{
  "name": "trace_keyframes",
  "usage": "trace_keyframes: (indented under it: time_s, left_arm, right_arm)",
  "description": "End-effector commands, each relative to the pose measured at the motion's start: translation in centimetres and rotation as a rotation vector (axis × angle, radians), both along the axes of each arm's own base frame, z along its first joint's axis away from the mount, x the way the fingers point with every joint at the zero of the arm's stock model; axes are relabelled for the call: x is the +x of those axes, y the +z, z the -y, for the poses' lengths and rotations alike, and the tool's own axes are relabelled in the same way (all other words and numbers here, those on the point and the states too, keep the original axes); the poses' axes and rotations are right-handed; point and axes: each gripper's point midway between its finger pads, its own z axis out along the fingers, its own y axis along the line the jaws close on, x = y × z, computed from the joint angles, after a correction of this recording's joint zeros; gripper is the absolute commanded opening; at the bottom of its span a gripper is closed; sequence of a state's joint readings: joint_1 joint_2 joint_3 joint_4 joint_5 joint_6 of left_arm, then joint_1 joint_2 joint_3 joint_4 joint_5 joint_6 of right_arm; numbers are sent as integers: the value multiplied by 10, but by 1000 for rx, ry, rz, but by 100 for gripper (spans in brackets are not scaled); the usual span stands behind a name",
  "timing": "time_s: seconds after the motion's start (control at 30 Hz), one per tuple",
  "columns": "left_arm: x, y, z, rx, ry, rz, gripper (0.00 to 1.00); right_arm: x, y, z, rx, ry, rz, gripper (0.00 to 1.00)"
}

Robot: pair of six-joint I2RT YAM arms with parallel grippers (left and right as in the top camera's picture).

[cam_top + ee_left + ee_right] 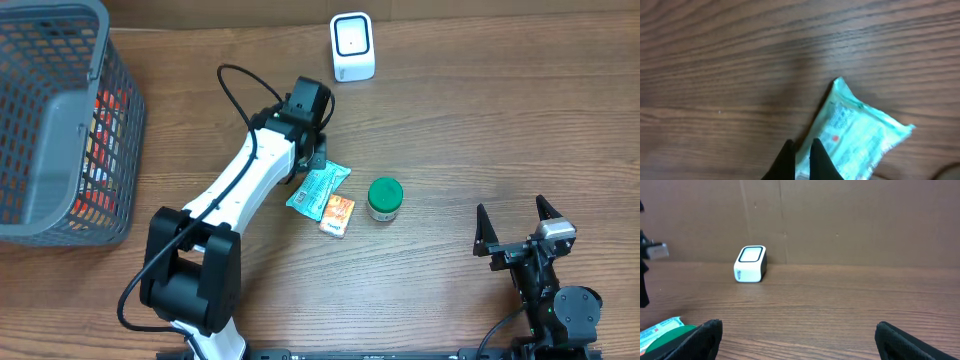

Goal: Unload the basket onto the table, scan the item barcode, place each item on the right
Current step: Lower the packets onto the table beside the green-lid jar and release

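Teal packet (318, 187) lies flat on the wooden tabletop (500, 120), near the middle, angled with one end toward the scanner side. Printed face up; small red mark and fine print visible in the left wrist view (855, 132), text too blurred to read. No barcode can be made out.

Left end effector (314, 155) is above the packet's upper-left end. In its own camera the two dark fingers (821, 157) are pressed together above the wrapper's edge, with a sliver of wrapper showing between them: not holding the teal packet. Left arm stretches diagonally across the tabletop from its base at the lower left.

Small orange packet (337, 215) touches the teal packet's lower right edge. Green-lidded jar (384, 198) stands upright just beside the orange packet, apart from it.

White scanner (352, 46) sits at the far edge of the tabletop, well apart from the packet, its dark-framed window facing up. It also shows in the right wrist view (751, 264), against a brown cardboard wall.

Grey mesh basket (60, 120) is at the far left, with orange and red items inside, not identifiable.

Right end effector (518, 225) is at the lower right, well apart from everything, fingers spread wide and holding nothing.
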State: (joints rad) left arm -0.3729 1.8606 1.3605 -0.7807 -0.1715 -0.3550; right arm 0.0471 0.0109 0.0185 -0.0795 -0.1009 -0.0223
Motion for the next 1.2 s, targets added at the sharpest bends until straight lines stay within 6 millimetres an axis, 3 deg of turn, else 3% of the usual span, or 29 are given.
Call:
trace_keyframes:
  time_s: [0.0, 0.13, 0.57, 0.77, 1.17]
  left_arm:
    - [-7, -30, -5, 41, -19, -37, 4]
    - [-11, -44, -5, 41, -22, -57, 4]
    - [-31, -50, 4, -19, -39, -148, 11]
    - [-51, -52, 28, -157, -75, -245, 11]
    - [-94, -54, 27, -112, -62, -403, 15]
  right_arm:
    - [0, -2, 0, -1, 2, 1, 100]
    - [0, -2, 0, -1, 2, 1, 100]
    - [0, -2, 0, -1, 2, 1, 100]
    - [0, -2, 0, -1, 2, 1, 100]
    - [0, -2, 0, -1, 2, 1, 100]
